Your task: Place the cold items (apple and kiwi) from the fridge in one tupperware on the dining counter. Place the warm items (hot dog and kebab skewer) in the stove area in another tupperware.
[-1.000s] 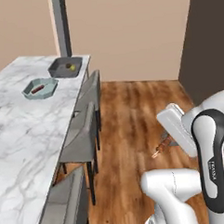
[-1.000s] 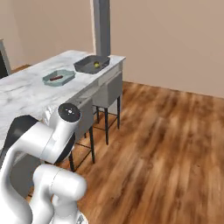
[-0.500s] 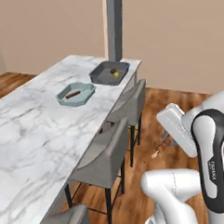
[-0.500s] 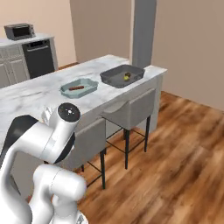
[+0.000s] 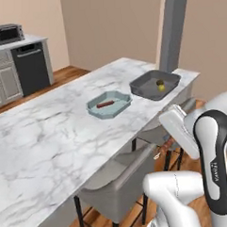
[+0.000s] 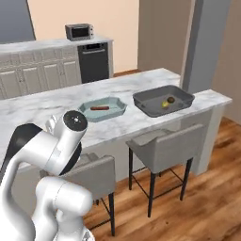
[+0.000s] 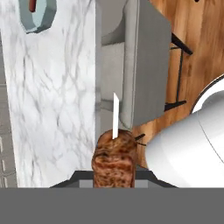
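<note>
Jaws are clamped on the skewer; browned meat sits right at the gripper, with the white stick pointing straight out past it. In the left base view the skewer is seen held low off the counter's edge, over a stool.

Just beyond the stick tip, a grey stool is seen edge-on, with wood floor to its side. The marble counter runs alongside the jaws on the other side.

Further out, at the far corner of the hand view, the light blue tub rests on the counter with the hot dog inside. The hot dog is seen lying flat in that tub.

Past it, the dark grey tub sits near the counter's end beside a grey pillar. Inside are two small fruits: a yellow-green one and a brown one, close together.

Farthest back: dishwasher and toaster oven on the rear cabinets.
</note>
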Controlling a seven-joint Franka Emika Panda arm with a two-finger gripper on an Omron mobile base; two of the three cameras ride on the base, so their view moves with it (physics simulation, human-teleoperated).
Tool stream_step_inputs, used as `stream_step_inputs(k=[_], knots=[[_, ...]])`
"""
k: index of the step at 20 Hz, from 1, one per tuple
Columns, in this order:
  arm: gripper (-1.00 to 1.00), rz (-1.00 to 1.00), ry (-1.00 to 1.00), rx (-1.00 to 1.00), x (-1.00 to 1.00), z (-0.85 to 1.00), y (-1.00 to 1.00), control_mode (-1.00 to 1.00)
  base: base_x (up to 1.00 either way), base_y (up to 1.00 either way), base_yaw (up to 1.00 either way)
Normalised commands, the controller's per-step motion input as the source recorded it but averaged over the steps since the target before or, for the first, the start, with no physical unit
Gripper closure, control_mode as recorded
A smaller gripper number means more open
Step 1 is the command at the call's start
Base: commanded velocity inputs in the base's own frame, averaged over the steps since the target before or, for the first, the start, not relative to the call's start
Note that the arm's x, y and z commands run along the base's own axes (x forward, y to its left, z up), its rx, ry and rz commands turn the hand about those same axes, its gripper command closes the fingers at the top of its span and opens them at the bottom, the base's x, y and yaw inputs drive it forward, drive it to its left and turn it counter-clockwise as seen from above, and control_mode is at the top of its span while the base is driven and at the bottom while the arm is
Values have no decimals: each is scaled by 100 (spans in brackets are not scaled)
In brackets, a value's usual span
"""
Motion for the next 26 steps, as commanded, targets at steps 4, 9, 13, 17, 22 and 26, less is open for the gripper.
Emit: stream_step_inputs(k=[4, 9, 13, 17, 22, 26], knots=[[100, 0, 0, 0, 0, 0, 0, 100, 99, -29, 58], [100, 0, 0, 0, 0, 0, 0, 100, 98, -30, 59], [100, 0, 0, 0, 0, 0, 0, 100, 82, -49, 51], [100, 0, 0, 0, 0, 0, 0, 100, 64, -64, 43], [100, 0, 0, 0, 0, 0, 0, 100, 20, -79, 24], [100, 0, 0, 0, 0, 0, 0, 100, 5, -85, 0]])
